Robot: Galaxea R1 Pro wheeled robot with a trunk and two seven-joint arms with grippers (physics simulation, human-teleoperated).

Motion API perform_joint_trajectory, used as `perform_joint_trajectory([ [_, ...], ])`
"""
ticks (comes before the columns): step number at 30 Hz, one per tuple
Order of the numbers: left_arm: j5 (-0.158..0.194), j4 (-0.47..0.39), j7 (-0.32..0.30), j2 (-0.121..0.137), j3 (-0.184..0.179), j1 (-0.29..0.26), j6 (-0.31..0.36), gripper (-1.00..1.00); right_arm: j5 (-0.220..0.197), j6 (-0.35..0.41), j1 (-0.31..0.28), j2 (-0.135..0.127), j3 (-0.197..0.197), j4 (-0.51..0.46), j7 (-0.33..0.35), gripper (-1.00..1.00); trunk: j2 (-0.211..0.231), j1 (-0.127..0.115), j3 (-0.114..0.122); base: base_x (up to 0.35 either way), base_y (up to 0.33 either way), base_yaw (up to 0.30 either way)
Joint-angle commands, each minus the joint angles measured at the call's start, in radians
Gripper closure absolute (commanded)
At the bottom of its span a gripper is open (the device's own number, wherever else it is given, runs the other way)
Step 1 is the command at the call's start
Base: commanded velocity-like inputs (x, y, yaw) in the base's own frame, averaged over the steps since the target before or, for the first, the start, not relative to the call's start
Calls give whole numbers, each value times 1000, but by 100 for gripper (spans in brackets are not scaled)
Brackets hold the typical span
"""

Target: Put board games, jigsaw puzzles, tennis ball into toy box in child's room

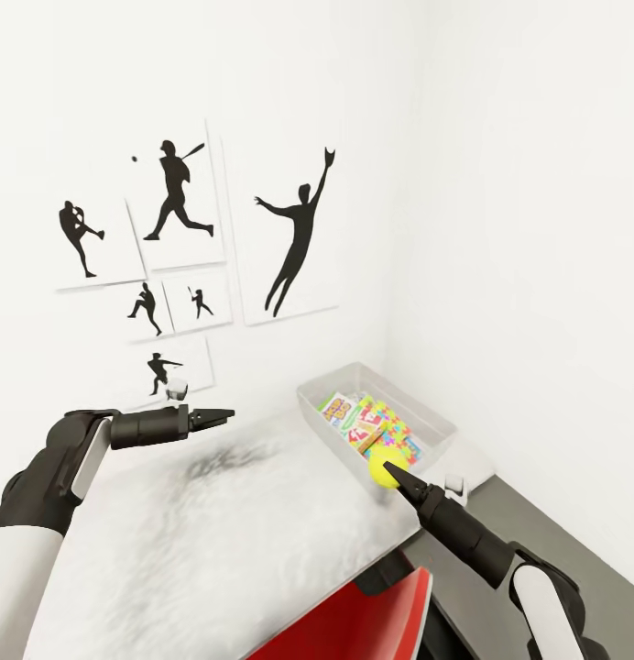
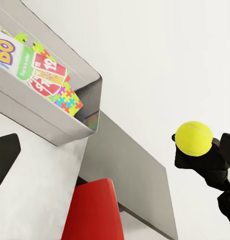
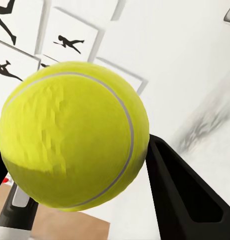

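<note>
tennis ball in right hand, pale table

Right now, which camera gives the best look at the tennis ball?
The right wrist view: the tennis ball looms large there, seam visible, held in the right end effector. The left wrist view shows it small, from the side, in the end effector. The head view shows it tiny at the toy box edge.

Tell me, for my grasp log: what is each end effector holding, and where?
Right end effector: tennis ball, pinched across its middle. Left end effector: nothing.
</note>
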Motion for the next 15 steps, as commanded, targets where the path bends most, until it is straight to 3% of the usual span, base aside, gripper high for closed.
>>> perform_joint_trajectory([
  [1, 2, 0, -2, 0, 0, -1, 6, -100, -4, 8, -1, 1, -2, 0, 1, 100, -2, 1, -2, 24, -6, 91],
  [7, 2, 0, -2, 0, 0, -1, 6, -100, -4, 8, -1, 1, -3, 0, 1, 100, -2, 1, -2, 54, -27, 113],
  [15, 2, 0, -2, 0, 0, -1, 7, -100, -4, 8, -1, 1, -3, 0, 1, 100, -2, 1, -2, 7, -54, 192],
])
